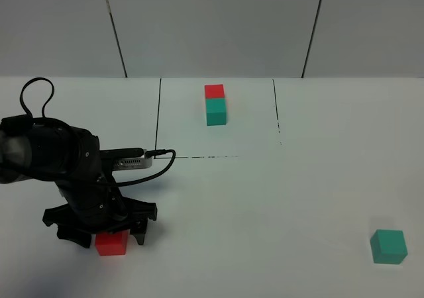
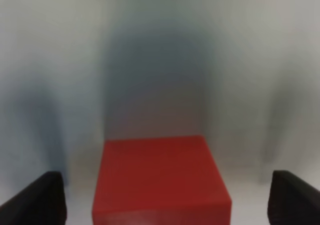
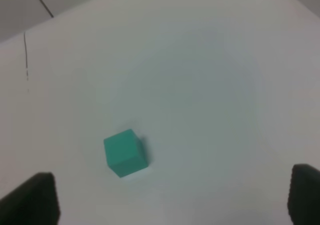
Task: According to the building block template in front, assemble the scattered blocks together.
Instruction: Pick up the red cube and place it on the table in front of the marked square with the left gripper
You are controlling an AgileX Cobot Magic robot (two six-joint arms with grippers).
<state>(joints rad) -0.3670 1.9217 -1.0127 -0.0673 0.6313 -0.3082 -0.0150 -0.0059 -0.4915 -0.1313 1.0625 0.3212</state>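
**Red scattered block sitting between the fingers of the left gripper, not yet gripped.**

The red cube (image 1: 111, 243) is resting on the table (image 1: 265, 212) at the front left. The teal cube (image 1: 388, 246) is lying well apart at the front right, and the building block template (image 1: 215, 104) is standing at the back centre. Likely fault: one finger meeting the cube first may be pushing or twisting it, so it sits askew in the grip and joins its partner misaligned. The left gripper (image 2: 162, 200) is straddling the red cube, jaws apart with a gap on each side, touching nothing. The right gripper (image 3: 175, 200) is held back from the teal cube, jaws wide, holding nothing.
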